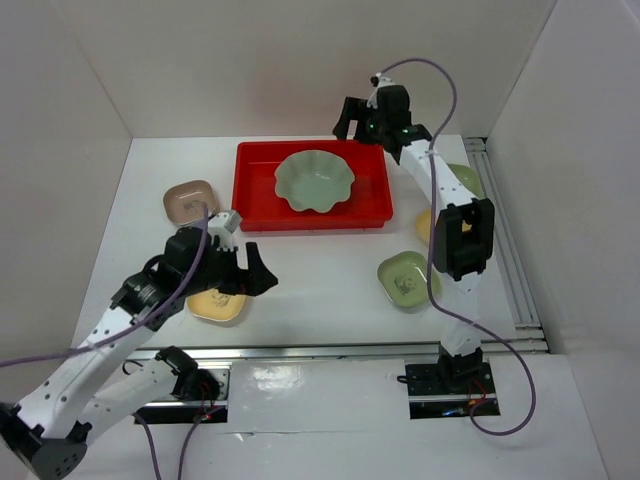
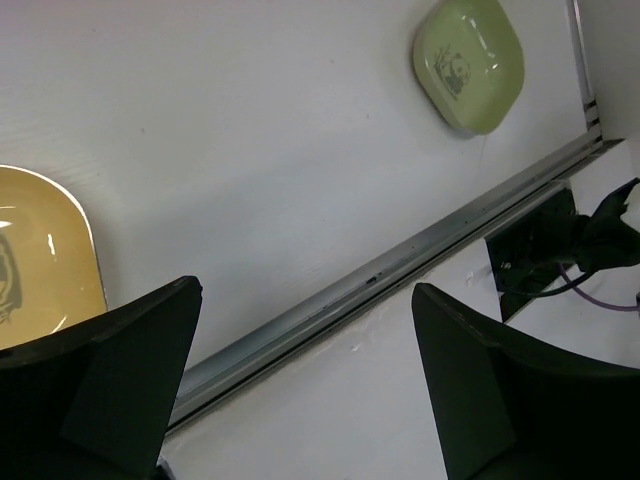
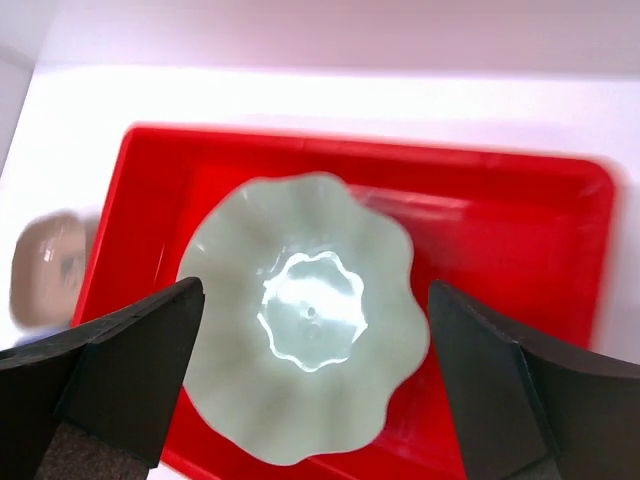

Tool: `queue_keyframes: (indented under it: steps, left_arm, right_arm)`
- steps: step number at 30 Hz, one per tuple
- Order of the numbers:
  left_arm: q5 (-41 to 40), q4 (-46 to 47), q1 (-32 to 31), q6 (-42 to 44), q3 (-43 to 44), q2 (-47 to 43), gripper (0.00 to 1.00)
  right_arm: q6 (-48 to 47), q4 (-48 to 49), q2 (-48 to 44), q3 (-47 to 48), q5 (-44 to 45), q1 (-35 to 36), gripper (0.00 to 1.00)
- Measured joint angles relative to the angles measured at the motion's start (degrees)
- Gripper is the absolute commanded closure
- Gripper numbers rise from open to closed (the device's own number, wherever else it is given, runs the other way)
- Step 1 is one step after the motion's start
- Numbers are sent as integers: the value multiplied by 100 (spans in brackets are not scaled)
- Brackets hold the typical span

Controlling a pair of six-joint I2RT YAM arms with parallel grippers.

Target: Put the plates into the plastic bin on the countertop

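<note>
"So, where's the scalloped dish (image 1: 316,180)?"
"Lying in the red bin (image 1: 256,205). The right end effector (image 3: 312,300) hangs above it, spread open and empty."
"And the left end effector (image 1: 250,270)?"
"Open and empty too, over the counter (image 1: 320,275), covering part of a yellow dish (image 1: 215,306). Behind the right arm (image 1: 432,178), a green dish (image 1: 468,180) and a second yellow dish (image 1: 424,226) are mostly hidden"

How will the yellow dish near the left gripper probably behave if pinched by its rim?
The yellow dish looks rigid and should keep its shape. Its glossy face, with bright glints, may be slippery to grip. Being shallow and flat-lying, it would likely slide rather than tip.
</note>
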Motion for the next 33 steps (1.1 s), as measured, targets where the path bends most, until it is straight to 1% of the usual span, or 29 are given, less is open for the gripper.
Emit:
queue_keyframes:
  steps: [4,7,9,12,14,16,19,20,22,25,29,30,31,33]
  left_arm:
    - [116,643,-286,-278,-258,623,0]
    - [149,1266,-704,-435,-328,1093,0]
    - [127,1843,-1073,-535,-319,1598,0]
    - [-173,2452,-1657,-577,-177,2514,0]
    - [-348,2752,-1928,-693,-61,3053,0]
    - [-470,2992,-2083,-839,90,3554,2]
    - [-916,3226,-2251,-1088,549,4356,2]
    - [-1060,3309,-2306,-1163,708,4594,3]
    - [-1320,3421,-2426,-1325,1040,5036,5]
    - [-1578,3493,-2538,-1593,1622,5683,8]
    - [-1864,3333,-2579,-1899,2693,6690,14]
    - [-1937,3254,-2579,-1943,2894,6887,16]
    - [-1993,3209,-2579,-2020,3051,7049,19]
    - [-2116,2990,-2579,-2083,3344,7331,22]
  right_arm:
    - [-46,-282,-656,-85,872,7,0]
    - [-33,-389,-1495,-780,1381,46,0]
    - [-24,-551,-2236,-1368,1882,188,0]
    - [4,-706,-3394,-2116,2544,619,0]
    - [44,-870,-4170,-2435,2946,988,0]
    - [125,-1082,-4874,-2511,3366,1292,0]
    - [223,-1294,-5718,-2500,4030,1344,0]
    - [254,-1401,-5925,-2490,4275,1320,0]
    - [284,-1637,-6236,-2430,4601,1309,0]
    - [299,-1908,-6461,-2293,4841,1322,0]
    - [304,-2122,-6542,-2280,4885,1322,0]
    - [304,-2144,-6551,-2284,4881,1322,0]
    - [304,-2166,-6542,-2299,4854,1320,0]
    - [302,-2232,-6540,-2334,4789,1322,0]
